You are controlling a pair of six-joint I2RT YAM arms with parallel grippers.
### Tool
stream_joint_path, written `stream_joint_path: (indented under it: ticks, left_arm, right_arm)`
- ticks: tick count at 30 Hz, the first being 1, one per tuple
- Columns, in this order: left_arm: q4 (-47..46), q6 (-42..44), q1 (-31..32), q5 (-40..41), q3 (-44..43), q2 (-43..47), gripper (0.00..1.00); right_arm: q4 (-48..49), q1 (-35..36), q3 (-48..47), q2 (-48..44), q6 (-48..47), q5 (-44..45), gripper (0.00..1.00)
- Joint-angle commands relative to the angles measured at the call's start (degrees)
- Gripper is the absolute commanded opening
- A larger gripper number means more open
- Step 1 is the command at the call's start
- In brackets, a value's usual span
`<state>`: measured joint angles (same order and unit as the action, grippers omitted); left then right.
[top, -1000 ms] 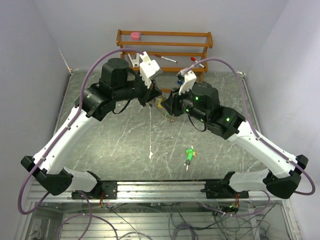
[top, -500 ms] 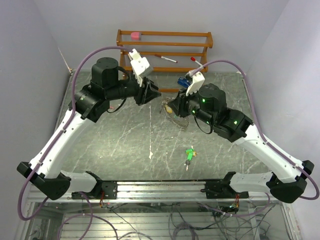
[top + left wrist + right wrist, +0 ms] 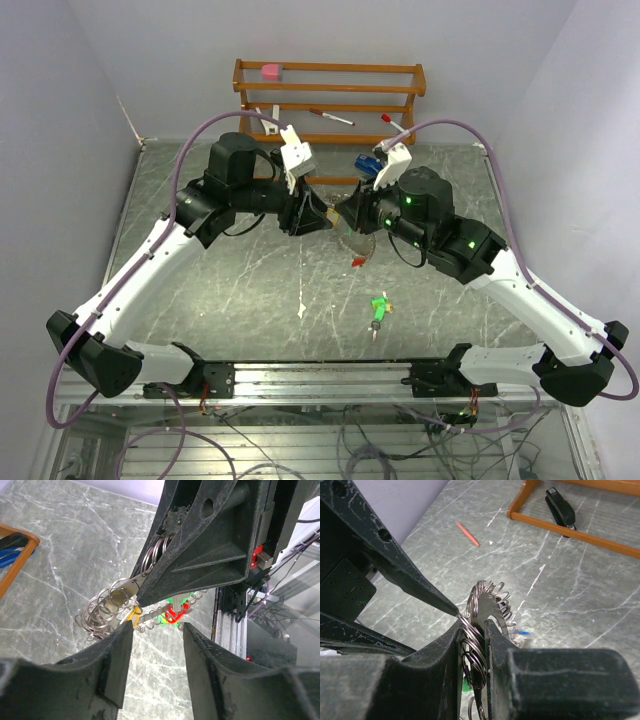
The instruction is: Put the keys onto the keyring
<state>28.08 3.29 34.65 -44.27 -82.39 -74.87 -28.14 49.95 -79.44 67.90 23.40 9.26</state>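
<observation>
My right gripper (image 3: 345, 215) (image 3: 474, 622) is shut on the keyring (image 3: 487, 600), a pale metal ring strung with many small wire loops, and holds it above the table. The keyring (image 3: 358, 243) (image 3: 107, 607) hangs below those jaws, with a red key (image 3: 358, 262) (image 3: 175, 615) and a yellow key (image 3: 133, 616) dangling from it. My left gripper (image 3: 322, 220) (image 3: 157, 627) faces it from the left, open, with nothing between its fingers. One fingertip (image 3: 451, 608) touches a loop beside the right jaw. A green key (image 3: 379, 309) lies on the table nearer the front.
A wooden rack (image 3: 330, 88) stands at the back with a pink block (image 3: 270, 71), red-capped pens (image 3: 330, 117) and a black stapler (image 3: 560, 506). A red pen (image 3: 467, 533) and a white scrap (image 3: 301, 311) lie on the grey marble table (image 3: 220, 290).
My left gripper opened, drew back to the left, then came back to the keyring. The right gripper stayed shut on the ring, and a red key now shows hanging below it.
</observation>
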Motion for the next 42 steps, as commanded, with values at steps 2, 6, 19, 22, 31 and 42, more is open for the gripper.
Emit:
stream_joint_path:
  ticks: [2,6,19,22,31,42]
  left_arm:
    - [-1.5,1.7,0.2,-1.7,-0.6,-0.1,0.58]
    - [-0.3,4.3,0.5,-0.1,-1.2,-0.7,0.60]
    - [1.7,8.6,1.1,0.9,-2.5,-1.5,0.60]
    - [1.6,8.7,1.2,0.5,-2.8,-1.7,0.56]
    - [-0.1,6.5,1.2,-0.6,-3.9,-2.5,0.48]
    - [1.1,7.6,1.2,-0.3,-4.2,-2.0,0.11]
  right_arm:
    - [3.6,-0.2,-1.9,-1.1,1.3,-1.9,0.00]
    - [4.7,-0.2,-2.2,-1.4,1.9,-3.9,0.00]
    - [5.7,-0.2,-3.5,-1.2,4.0,-8.9,0.00]
    - [5.9,-0.2,-3.7,-1.4,4.2,-8.9,0.00]
    - [6.6,-0.2,-3.4,-1.2,4.9,-10.0,0.00]
    - [6.0,-0.2,-3.3,-1.6,4.3,-8.8,0.00]
